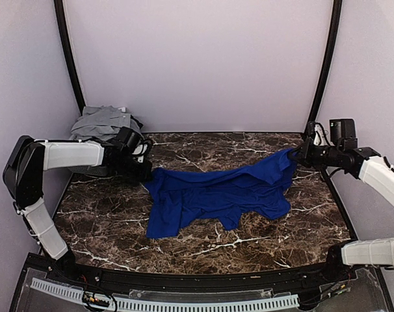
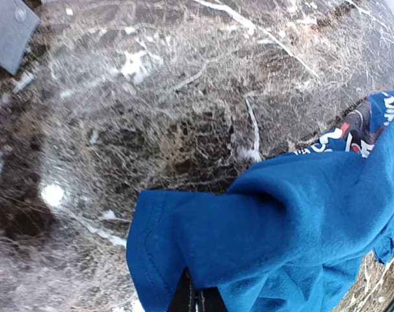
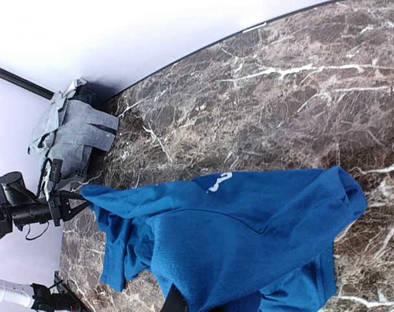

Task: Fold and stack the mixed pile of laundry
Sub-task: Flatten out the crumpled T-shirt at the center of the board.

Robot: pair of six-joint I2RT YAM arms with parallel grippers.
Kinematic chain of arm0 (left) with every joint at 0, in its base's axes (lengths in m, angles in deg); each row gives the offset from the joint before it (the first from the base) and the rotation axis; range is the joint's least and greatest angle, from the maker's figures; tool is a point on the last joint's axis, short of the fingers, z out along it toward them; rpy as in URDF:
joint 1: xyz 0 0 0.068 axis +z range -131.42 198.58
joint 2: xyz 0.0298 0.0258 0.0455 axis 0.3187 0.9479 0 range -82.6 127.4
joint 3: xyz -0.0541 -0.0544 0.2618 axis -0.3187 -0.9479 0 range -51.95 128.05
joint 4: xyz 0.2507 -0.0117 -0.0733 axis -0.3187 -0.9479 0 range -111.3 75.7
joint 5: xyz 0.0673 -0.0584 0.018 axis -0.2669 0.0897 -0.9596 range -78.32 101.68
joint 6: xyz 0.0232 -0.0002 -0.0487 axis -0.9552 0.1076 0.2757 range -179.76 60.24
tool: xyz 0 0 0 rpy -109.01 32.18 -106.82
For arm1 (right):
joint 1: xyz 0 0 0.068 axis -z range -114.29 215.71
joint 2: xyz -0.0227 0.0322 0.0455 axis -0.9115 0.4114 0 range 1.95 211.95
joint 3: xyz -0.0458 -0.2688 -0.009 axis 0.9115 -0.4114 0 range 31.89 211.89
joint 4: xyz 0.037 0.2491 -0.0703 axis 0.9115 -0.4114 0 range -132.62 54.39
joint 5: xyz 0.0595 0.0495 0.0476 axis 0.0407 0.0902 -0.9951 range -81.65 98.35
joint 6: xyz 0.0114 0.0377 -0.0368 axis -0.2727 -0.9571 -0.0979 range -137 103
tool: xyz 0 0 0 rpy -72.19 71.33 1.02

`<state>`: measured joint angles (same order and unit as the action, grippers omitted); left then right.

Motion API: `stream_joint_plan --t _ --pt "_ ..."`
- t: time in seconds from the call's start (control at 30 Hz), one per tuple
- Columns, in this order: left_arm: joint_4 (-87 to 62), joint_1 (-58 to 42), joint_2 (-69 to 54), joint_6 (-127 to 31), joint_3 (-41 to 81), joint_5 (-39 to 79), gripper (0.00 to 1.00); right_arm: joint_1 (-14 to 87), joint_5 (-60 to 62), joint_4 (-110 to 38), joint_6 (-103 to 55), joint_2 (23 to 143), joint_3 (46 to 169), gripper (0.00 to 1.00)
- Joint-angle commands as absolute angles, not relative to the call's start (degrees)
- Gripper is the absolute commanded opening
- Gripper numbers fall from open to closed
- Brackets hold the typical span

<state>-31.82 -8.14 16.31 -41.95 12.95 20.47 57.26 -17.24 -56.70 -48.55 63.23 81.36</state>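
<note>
Early stage: nothing folded, nothing stacked.
Over the tabletop (image 1: 203,250) the blue T-shirt (image 1: 216,195) hung stretched mid-table, and the grey garments (image 1: 103,122) sat heaped back-left. Left fingers (image 1: 144,171) and right fingers (image 1: 293,156) were each clamped on a shirt end. The print (image 2: 353,133) showed only partly in the two wrist views; the top view missed it.

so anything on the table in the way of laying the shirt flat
Nothing visible: the blue T-shirt, held by the left gripper and right gripper, spans the marble; the grey garments sit apart, far left.
</note>
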Motion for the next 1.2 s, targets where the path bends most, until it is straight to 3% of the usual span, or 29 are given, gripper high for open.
stream_joint_plan --t 0.0,0.23,0.43,0.57,0.77,0.9,0.97,1.03,1.17 --pt "-35.0 -8.0 11.8 -45.2 18.1 16.4 0.00 59.7 -19.1 -56.0 -46.5 63.6 86.8 0.00" --pt "-48.3 -8.0 5.5 -52.2 22.0 16.9 0.00 61.4 -18.4 -63.7 -43.6 59.0 89.5 0.00" --pt "-62.0 -10.6 -1.9 -57.1 19.0 17.1 0.00 61.8 -17.9 -72.4 -44.5 48.7 83.0 0.00" --pt "-63.3 -14.5 -6.2 -55.9 15.9 21.5 0.00 61.8 -17.1 -75.6 -46.6 43.5 78.8 0.00" --pt "-59.3 -12.7 2.6 -53.2 18.9 15.8 0.01 61.8 -15.5 -70.0 -48.0 48.3 76.4 0.00" --pt "-56.6 -6.4 11.7 -48.9 25.1 8.2 0.29 61.9 -15.8 -63.6 -47.8 57.6 78.5 0.00" --pt "-56.7 -5.4 13.2 -47.1 27.3 7.8 0.51 61.8 -16.2 -60.9 -47.6 60.8 79.2 0.00" --pt "-54.1 -5.3 10.9 -44.7 25.5 10.3 0.59 61.9 -15.8 -60.0 -46.6 62.6 78.9 0.00" --pt "-48.6 -5.3 1.2 -39.2 14.6 17.2 0.63 62.0 -14.8 -59.5 -45.1 63.6 76.4 0.00"
